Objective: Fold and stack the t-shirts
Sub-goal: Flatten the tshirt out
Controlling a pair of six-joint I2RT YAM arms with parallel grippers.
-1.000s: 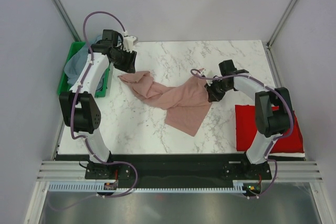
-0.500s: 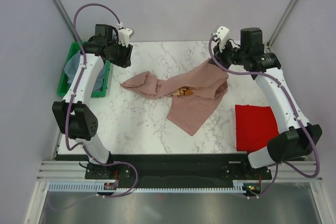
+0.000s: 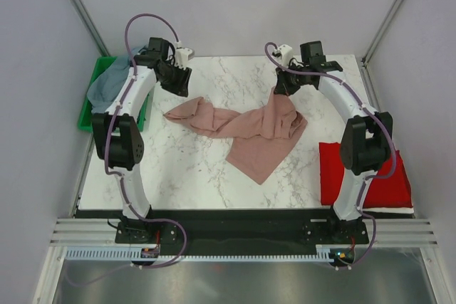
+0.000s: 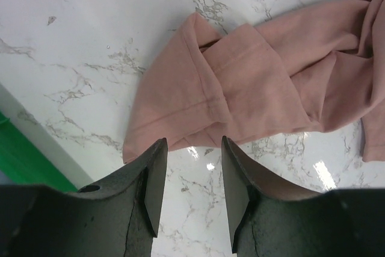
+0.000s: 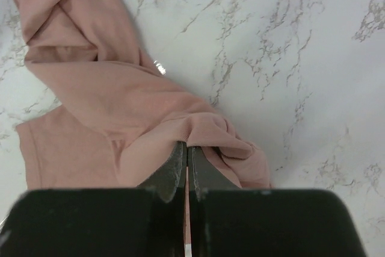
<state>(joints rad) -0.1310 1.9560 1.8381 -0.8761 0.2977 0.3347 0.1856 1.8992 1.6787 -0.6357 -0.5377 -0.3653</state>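
**Step in hand: spreading the pink tee for folding (judged)**

The pink tee (image 3: 256, 133) lies bunched and twisted on the table (image 3: 178, 169). One end is near the bin (image 3: 85, 117) and the rest trails away from it.

- Right jaws: together, clamped on a raised fold at the edge of the tee farthest from the bin.
- Left jaws: apart and empty, poised above the end nearest the bin. The stitched hem lies just past the tips.

Recommended procedure:

1. Lower the left jaws onto the hemmed end and take the outermost edge only. The cloth is doubled over here, so a deep bite would likely trap the fold in place.
2. Once both ends are held, draw them apart along the line leading away from the bin. Keep the lift low so the twisted middle unrolls instead of swinging.
3. Set the tee down clear of the red tee (image 3: 338, 176), which lies folded well apart from the bin.

**Not determinable**

- The pixel-art print is not visible, so the upward face cannot be told.
- Collar, sleeves and body cannot be told apart in the bunched middle.
- The number of layers in the right jaws cannot be told.
- The right arm covers part of the red tee.
- The grey-blue tee (image 3: 107, 83) sits in the bin, partly behind the left arm, and its folded state cannot be told.
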